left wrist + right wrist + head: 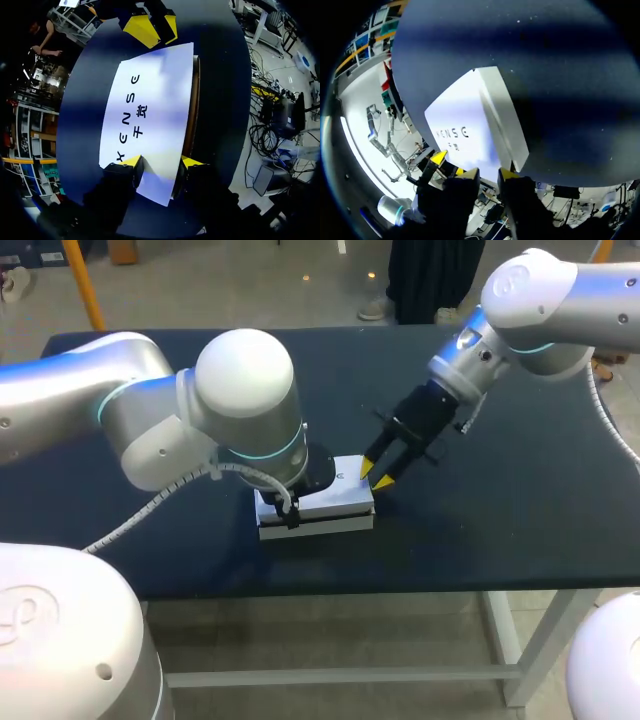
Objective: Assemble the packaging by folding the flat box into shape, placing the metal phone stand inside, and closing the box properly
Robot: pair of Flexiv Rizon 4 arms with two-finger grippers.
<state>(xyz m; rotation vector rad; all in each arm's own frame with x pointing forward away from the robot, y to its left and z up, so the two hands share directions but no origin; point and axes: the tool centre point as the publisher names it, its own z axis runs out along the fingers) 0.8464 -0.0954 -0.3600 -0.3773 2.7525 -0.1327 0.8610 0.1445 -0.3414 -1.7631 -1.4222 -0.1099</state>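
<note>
One white box [330, 502] lies flat on the table [500, 490], a little to my left of the middle and toward the front edge. The table has a dark, navy-black top, matte and plain, carried on white legs [525, 645]. The box is a shallow rectangle with its lid [465, 120] down. In the left wrist view a brown cardboard edge [192, 110] shows along one long side, beneath the lid.

The left gripper [162, 162] stands over the box's left end, which the left arm [240, 400] hides in the head view. Its fingers [131, 161] are apart. One yellow tip lies over the lid's top, inward from the edge. The other sits just beside the brown-edged side, so the box is not pinched from two sides.

The right gripper [377, 473] comes in from the right at a slant, its tips at the box's far right corner. Its fingers [470, 173] stand close together with only a slim gap and nothing held in it. In the right wrist view the box's corner lies just ahead of them. Whether the tips touch the box I cannot tell.

A row of black lettering [131, 117] runs along the lid's length, with a shorter line of characters beside it. It shows in both wrist views.
</note>
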